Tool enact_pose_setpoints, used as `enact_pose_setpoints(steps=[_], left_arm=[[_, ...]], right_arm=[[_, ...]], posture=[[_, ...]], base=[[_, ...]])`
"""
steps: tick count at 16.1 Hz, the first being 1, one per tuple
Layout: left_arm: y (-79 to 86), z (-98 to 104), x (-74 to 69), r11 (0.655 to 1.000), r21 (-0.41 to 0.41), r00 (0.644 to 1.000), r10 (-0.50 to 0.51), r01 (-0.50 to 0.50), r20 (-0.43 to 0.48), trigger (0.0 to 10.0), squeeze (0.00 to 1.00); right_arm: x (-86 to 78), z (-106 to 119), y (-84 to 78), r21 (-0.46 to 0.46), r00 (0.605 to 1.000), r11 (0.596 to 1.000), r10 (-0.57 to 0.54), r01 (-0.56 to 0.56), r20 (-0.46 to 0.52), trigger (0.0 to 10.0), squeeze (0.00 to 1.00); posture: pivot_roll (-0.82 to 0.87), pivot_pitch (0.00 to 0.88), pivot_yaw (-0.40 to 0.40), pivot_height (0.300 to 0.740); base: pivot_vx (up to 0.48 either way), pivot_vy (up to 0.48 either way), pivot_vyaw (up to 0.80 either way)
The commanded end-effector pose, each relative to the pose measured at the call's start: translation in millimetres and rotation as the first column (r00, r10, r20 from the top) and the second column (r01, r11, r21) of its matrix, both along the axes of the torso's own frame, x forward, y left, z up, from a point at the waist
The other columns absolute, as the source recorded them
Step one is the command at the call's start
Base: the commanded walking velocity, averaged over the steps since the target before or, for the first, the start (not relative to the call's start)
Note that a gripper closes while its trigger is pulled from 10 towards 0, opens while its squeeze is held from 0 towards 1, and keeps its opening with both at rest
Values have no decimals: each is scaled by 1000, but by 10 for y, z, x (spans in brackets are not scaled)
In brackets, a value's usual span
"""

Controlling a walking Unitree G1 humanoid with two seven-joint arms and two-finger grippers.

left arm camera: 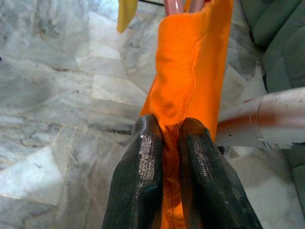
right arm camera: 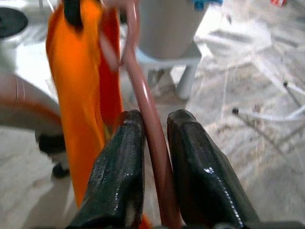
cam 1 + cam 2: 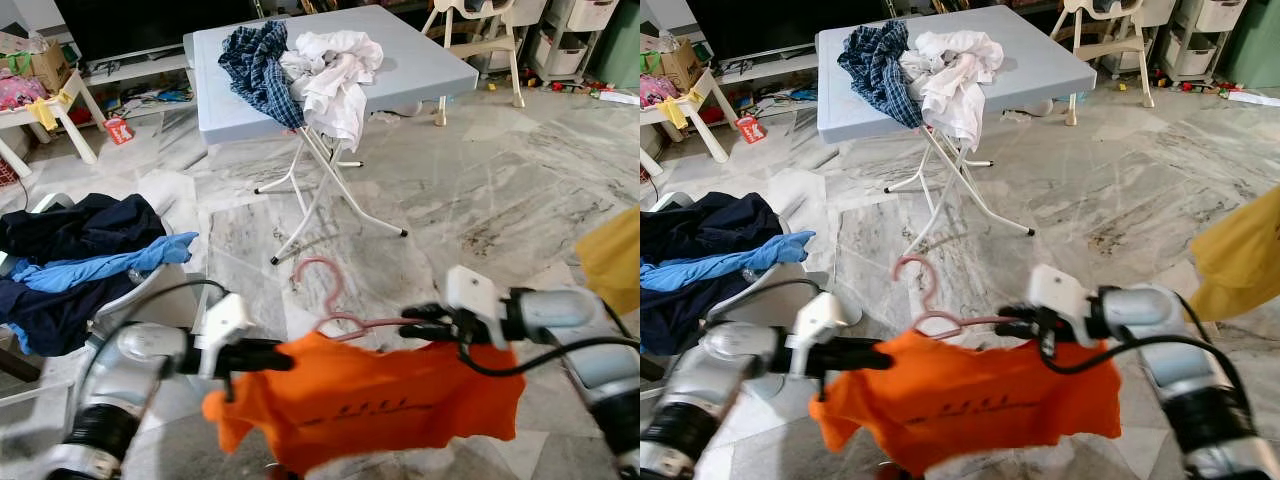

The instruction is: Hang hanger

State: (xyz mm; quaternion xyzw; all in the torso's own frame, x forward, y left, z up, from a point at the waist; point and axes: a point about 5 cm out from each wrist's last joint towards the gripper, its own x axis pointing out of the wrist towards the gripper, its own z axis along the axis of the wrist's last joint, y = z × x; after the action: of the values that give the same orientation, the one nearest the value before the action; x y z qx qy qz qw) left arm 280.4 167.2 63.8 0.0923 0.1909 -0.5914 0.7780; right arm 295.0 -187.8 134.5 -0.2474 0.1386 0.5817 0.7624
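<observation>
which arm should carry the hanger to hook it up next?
Right, probably. The right gripper is shut on the pink hanger out along one of its arms, so it steers it. The left gripper only pinches the orange shirt.

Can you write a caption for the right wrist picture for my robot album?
Right end effector shut on a pink hanger carrying an orange shirt.

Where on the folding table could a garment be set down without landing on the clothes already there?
The folding table is bare along its right half and its front left corner, beside the plaid shirt. The middle is crowded: that shirt and the white garment lie heaped together, spilling over the front edge.
</observation>
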Motion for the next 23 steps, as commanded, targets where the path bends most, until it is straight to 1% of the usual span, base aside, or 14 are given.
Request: enact_pose_setpoints(steps=[1,3,5,7,8,10,11,12,13,15,16,20,22,23], left_arm=[[-26,51,23,1000,-5,999,-5,6,41,0,0],[18,40,46,999,24,997,22,-24,72,0,0],[99,37,157,986,43,980,154,-161,127,0,0],[182,20,186,971,39,964,228,-235,134,0,0],[235,20,178,968,45,960,240,-249,146,0,0],[274,86,191,965,48,947,240,-256,212,0,0],[277,135,205,964,43,939,244,-262,243,0,0],[272,152,207,961,54,930,246,-270,274,0,0],[257,156,202,960,58,924,246,-274,293,0,0],[194,114,179,946,64,900,279,-317,336,0,0],[148,68,167,932,61,881,313,-356,355,0,0],[-9,-7,188,853,-24,762,478,-521,436,0,0],[-164,-15,171,833,-74,726,518,-548,454,0,0],[-287,-24,140,837,-100,726,521,-539,449,0,0]], right_arm=[[14,58,120,27,998,998,52,-53,29,10000,1000],[51,100,83,24,998,998,51,-52,32,10000,1000],[124,215,33,48,999,998,31,-32,36,10000,1000],[153,271,12,50,998,998,22,-25,52,10000,1000],[205,279,-14,35,995,999,-21,18,95,10000,1000],[396,201,-101,-37,939,970,-224,241,263,10000,1000],[498,116,-148,9,861,899,-422,437,286,10000,1000],[504,20,-118,57,817,849,-522,525,245,10000,1000],[492,-49,-80,79,795,822,-566,564,218,10000,1000],[489,-242,73,161,702,715,-699,680,137,10000,969],[478,-330,154,180,657,666,-745,724,113,10000,894],[468,-463,240,220,453,439,-891,871,-15,10000,902],[455,-510,306,228,396,369,-914,901,-86,10000,898],[454,-502,361,253,361,320,-923,913,-136,10000,894]], posture=[[-87,45,93,740],[-85,48,90,740],[-80,49,91,740],[-82,50,91,740],[-81,51,88,740],[-73,54,81,740],[-68,54,79,740],[-53,55,75,740],[-49,55,74,740],[-43,53,72,740],[-43,49,73,740],[-52,39,65,740],[-56,32,63,740],[-55,32,63,740]], base=[[0,0,0],[0,0,0],[0,0,0],[0,0,0],[0,0,0],[0,0,0],[0,0,0],[0,0,0],[0,0,0],[0,0,0],[0,0,0],[0,0,0],[0,0,0],[0,0,0]])
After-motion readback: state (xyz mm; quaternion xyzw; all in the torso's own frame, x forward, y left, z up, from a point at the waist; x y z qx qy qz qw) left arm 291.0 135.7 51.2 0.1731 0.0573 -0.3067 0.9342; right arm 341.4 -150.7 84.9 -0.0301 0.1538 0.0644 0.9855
